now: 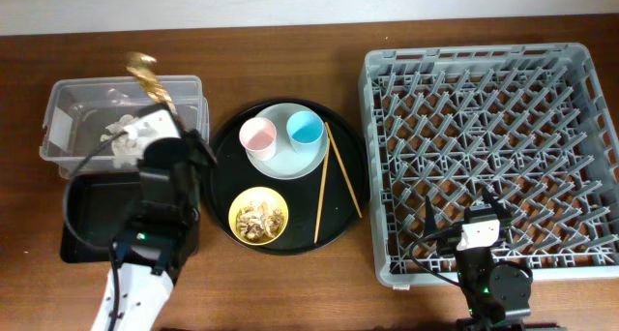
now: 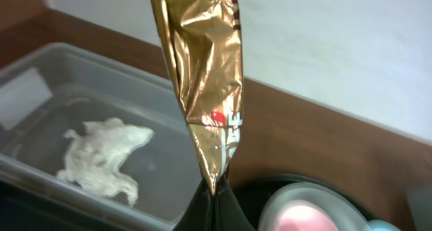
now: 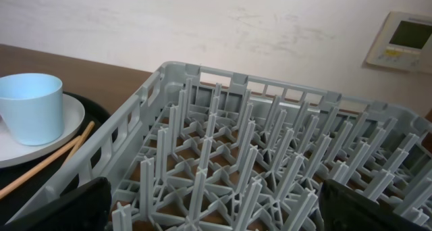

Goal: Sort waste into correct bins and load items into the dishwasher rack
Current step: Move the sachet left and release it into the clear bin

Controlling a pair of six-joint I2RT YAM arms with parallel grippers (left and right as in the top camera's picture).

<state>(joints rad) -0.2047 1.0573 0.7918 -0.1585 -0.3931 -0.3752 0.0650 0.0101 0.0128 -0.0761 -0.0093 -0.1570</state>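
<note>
Left gripper (image 2: 216,202) is clamped on the tail of the gold snack wrapper (image 2: 206,75), which sticks up above the far side of the clear plastic box (image 2: 169,163), where the crumpled tissue (image 2: 104,157) already lies. It's the waste-sorting step, I'd say. Next: centre over the box, dip, release. Right gripper (image 3: 216,214) hovers over the dishwasher rack (image 3: 223,157), jaws spread.

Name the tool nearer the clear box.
Left. The left tool, holding the snack wrapper, is above the clear box; the right tool is over the dishwasher rack.
</note>
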